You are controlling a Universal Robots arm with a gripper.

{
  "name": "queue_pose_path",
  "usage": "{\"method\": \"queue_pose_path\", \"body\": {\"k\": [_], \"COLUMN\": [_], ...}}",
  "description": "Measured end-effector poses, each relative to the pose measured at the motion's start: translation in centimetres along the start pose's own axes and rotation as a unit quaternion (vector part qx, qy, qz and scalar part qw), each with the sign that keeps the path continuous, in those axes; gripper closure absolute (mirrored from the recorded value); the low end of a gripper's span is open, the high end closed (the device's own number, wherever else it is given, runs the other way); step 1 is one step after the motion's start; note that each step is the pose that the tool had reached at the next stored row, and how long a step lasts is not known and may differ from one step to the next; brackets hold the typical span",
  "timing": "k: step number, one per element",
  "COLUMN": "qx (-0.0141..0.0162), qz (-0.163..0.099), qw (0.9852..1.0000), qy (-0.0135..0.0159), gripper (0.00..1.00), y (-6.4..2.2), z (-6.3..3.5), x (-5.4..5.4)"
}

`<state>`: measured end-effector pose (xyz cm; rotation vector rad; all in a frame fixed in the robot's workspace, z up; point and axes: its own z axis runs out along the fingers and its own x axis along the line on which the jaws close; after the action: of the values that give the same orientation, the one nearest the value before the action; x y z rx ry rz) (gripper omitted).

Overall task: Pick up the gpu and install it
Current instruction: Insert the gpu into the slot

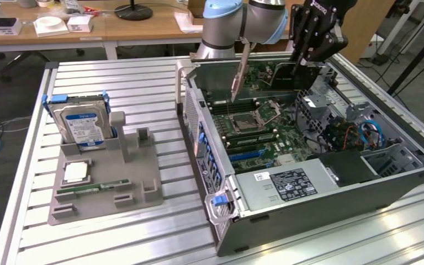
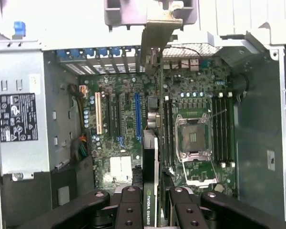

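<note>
The gpu hangs over the open computer case, above the back part of the motherboard, and its silver bracket points down toward the board. My gripper is shut on the card from above. In the wrist view the gpu shows edge-on, a thin dark card with a green label, and its bracket is at the far end. The black fingers clamp it on both sides. It hangs over the board between the blue expansion slot and the CPU socket.
A grey fixture on the slatted table holds a silver hard drive with a blue label, a CPU and a green RAM stick. Inside the case a power supply sits at the near end and cables on the exterior view's right.
</note>
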<state>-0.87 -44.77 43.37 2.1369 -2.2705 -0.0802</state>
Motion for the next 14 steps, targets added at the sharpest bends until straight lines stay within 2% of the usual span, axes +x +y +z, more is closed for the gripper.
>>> {"method": "queue_pose_path", "body": {"k": [6,10,14], "qx": [-0.0004,-0.0009,-0.0011], "qz": [-0.021,-0.047,-0.061], "qw": [0.9998,0.9989,0.9982], "qy": [0.0012,0.0025,0.0032], "gripper": [0.74,0.74,0.74], "y": [-0.01,0.00,0.01], "z": [0.00,0.00,0.00], "x": [-0.03,-0.07,-0.13]}}
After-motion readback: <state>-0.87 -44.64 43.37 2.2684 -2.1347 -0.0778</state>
